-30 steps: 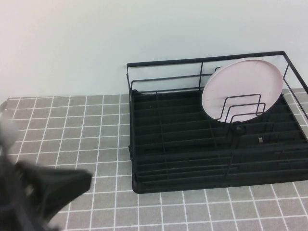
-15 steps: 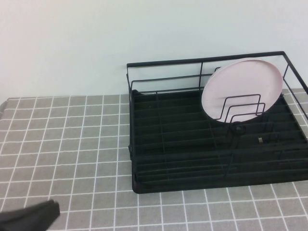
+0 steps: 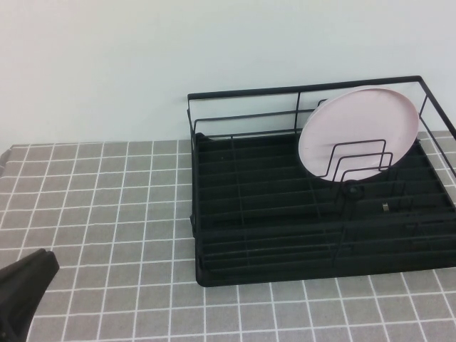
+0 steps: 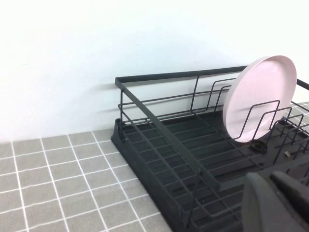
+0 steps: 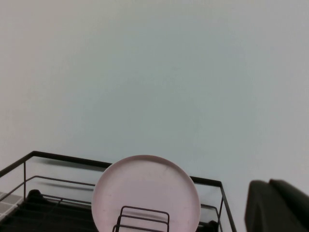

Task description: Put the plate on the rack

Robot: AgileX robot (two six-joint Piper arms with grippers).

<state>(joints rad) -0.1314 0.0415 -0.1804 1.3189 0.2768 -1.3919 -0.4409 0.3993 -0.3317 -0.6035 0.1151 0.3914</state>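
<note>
**Plate racked, both arms clear**

High view: the plate [image 3: 358, 135] stands upright between the rack [image 3: 271, 221] dividers, well away to the far right of my left gripper [image 3: 25, 285].

Left wrist: my gripper's shut.

Right wrist: right gripper [image 5: 280, 208], opening, cannot tell; plate ahead.

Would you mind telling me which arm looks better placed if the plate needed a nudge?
Probably the right: its gripper faces the upright plate in the rack; the left gripper sits far off.
</note>
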